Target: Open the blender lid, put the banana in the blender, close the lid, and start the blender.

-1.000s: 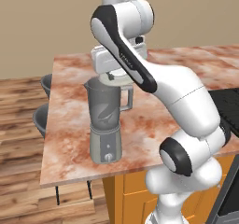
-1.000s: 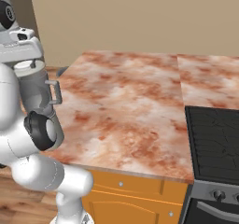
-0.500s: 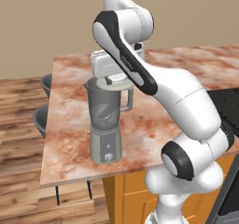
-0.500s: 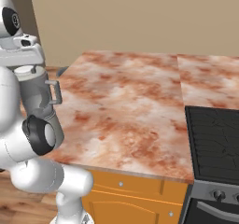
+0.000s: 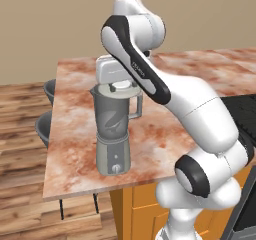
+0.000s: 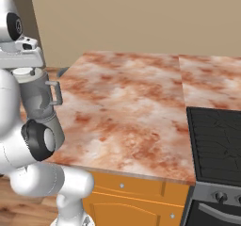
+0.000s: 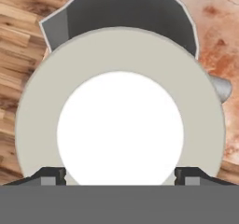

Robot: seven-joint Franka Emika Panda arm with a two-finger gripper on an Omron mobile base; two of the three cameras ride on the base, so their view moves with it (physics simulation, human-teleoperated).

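Note:
The blender point(image 5: 114, 129) stands near the counter's front left corner, a translucent grey jar on a silver base with a round knob point(image 5: 116, 168). My gripper point(image 5: 119, 83) hangs straight over its mouth. In the hand view the blender lid point(image 7: 32, 125) sits just under the hand, and my fingertips point(image 7: 52, 175) clasp its white centre disc from both sides. The lid hovers slightly above the jar rim, with the jar's dark wall point(image 7: 130, 8) and spout showing past it. The banana is hidden; a dim shape shows through the jar and I cannot tell what it is.
The marble counter point(image 5: 165, 129) stretches right and back from the blender. A black stovetop point(image 6: 216, 145) lies at its right end. Two dark stools point(image 5: 49, 89) stand off the left edge over the wooden floor. My own arm arches over the counter's middle.
The hand has come down a little, bringing the lid closer to the jar's mouth. The blender has not moved.

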